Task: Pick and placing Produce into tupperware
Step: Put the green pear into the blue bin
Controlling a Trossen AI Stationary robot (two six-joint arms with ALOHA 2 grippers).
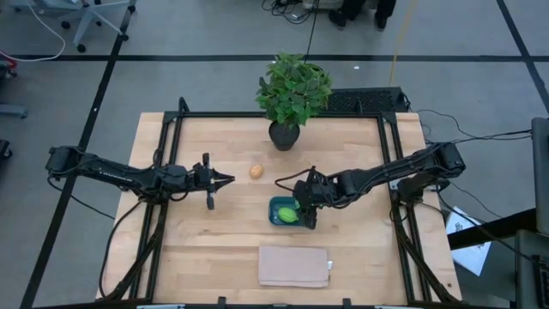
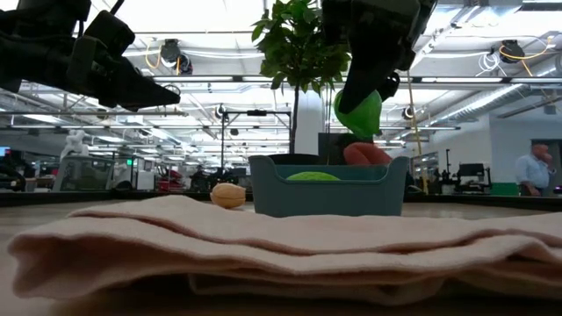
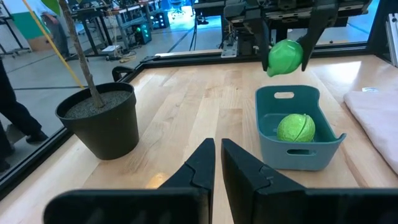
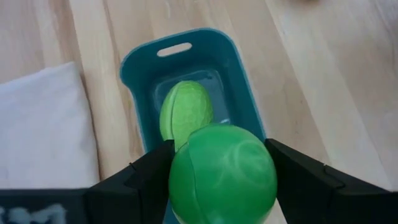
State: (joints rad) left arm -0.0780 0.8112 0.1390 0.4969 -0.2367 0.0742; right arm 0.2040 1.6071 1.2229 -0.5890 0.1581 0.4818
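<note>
Left pincer (image 1: pixel 225 179) is closed on nothing, parked above the left half of the desk (image 1: pixel 197 249), pointing inward, clear of the work. Just beyond its tip the tan-orange egg-like piece (image 1: pixel 256 172) sits loose on the wood, not yet collected. Potted plant (image 1: pixel 292 94) stands at the back edge, not part of the job. Middle of the desk: teal tupperware (image 1: pixel 276 215) already has the yellow-green oblong fruit (image 4: pixel 185 112) lying in it. Beige folded cloth (image 1: pixel 294 265) lies on the near side of it, apart from the rim. Right pincer (image 4: pixel 221 177) grips the bright green ball (image 4: pixel 222 175), one finger on each side, held above the tupperware's edge, not yet inside; from the wrist view the ball hangs over the end nearer my wrist rather than the centre. My read: holding it high keeps it clear of the wall and of the fruit below, so the release should drop it beside that fruit, not on top.
</note>
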